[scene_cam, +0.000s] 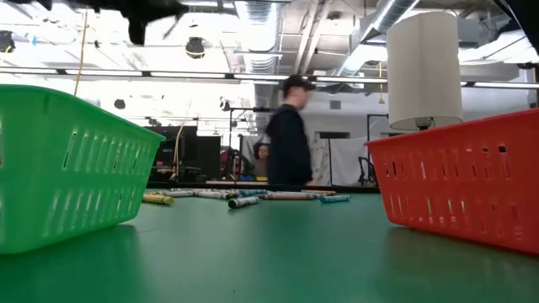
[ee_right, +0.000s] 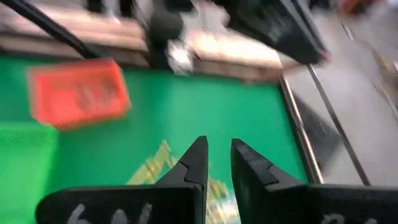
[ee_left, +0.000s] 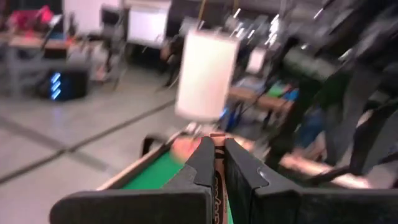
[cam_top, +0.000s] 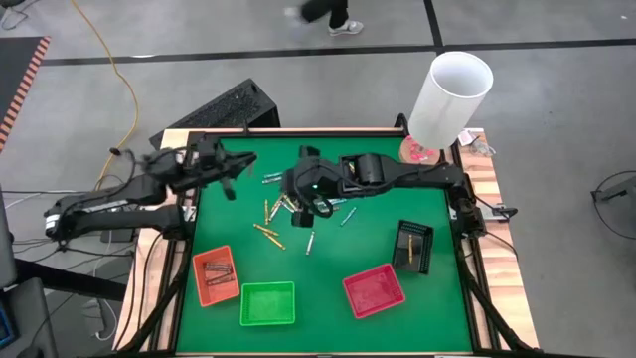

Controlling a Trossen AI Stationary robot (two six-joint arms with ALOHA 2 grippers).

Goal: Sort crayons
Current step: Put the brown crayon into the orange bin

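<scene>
**Left arm's got a crayon, right one's hanging over the pile**

Left gripper (ee_left: 214,158) is sitting up around 10 o'clock, jaws clamped on a reddish-brown crayon (ee_left: 217,180). Right gripper (cam_top: 320,207) is hovering over the loose crayons (cam_top: 275,221) mid-bench, jaws slightly apart, gripping nothing. Orange tray (cam_top: 216,275) at 7 o'clock is holding a few.

left tool (ee_left: 216,163) clamped (right tool (ee_right: 216,163) parted)
</scene>
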